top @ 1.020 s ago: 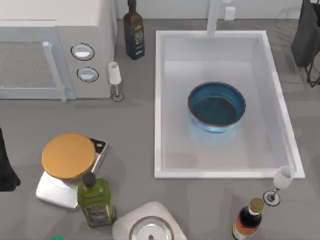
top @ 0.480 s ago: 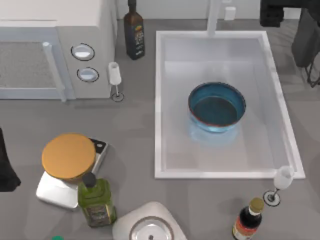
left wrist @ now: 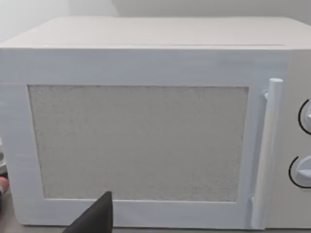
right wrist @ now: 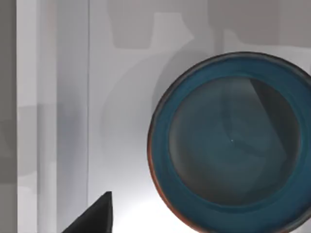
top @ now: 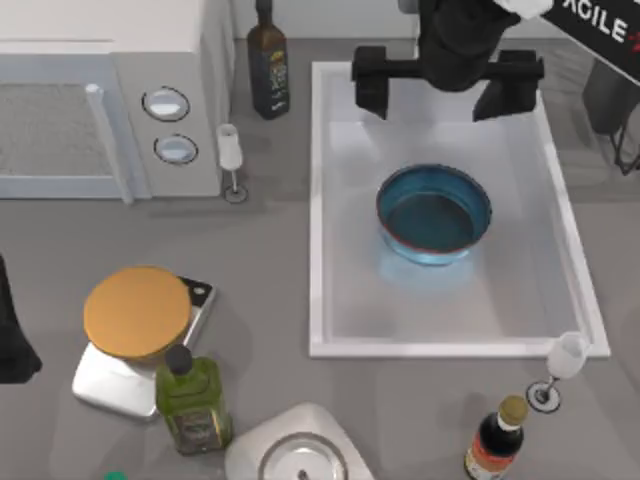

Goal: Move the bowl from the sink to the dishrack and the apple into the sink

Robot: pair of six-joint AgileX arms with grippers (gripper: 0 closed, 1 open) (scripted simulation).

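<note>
The deep blue bowl (top: pixel 434 213) with a reddish rim sits upright in the white sink (top: pixel 318 200), near the basin's middle. My right gripper (top: pixel 440 86) hovers over the sink's far end, behind the bowl, open with its dark fingers (top: pixel 370 84) spread wide and nothing between them. From the right wrist view the bowl (right wrist: pixel 232 141) is seen from above on the pale sink bottom (right wrist: pixel 121 97). My left arm (top: pixel 10 335) is parked at the table's left edge. A red sliver (left wrist: pixel 2 186) beside the microwave could be the apple; I cannot tell.
A white microwave (top: pixel 100 90) stands at the back left, with a dark bottle (top: pixel 267 62) and a wine glass (top: pixel 230 150) beside it. An orange-lidded container (top: pixel 137 312), a green bottle (top: pixel 192 400), another wine glass (top: pixel 562 362) and a sauce bottle (top: pixel 497 440) stand along the front. A dark rack-like frame (top: pixel 612 100) is at the right edge.
My right arm has swung in from the top right corner to above the sink's far end, its open gripper now spanning the basin. The bowl has not moved.
</note>
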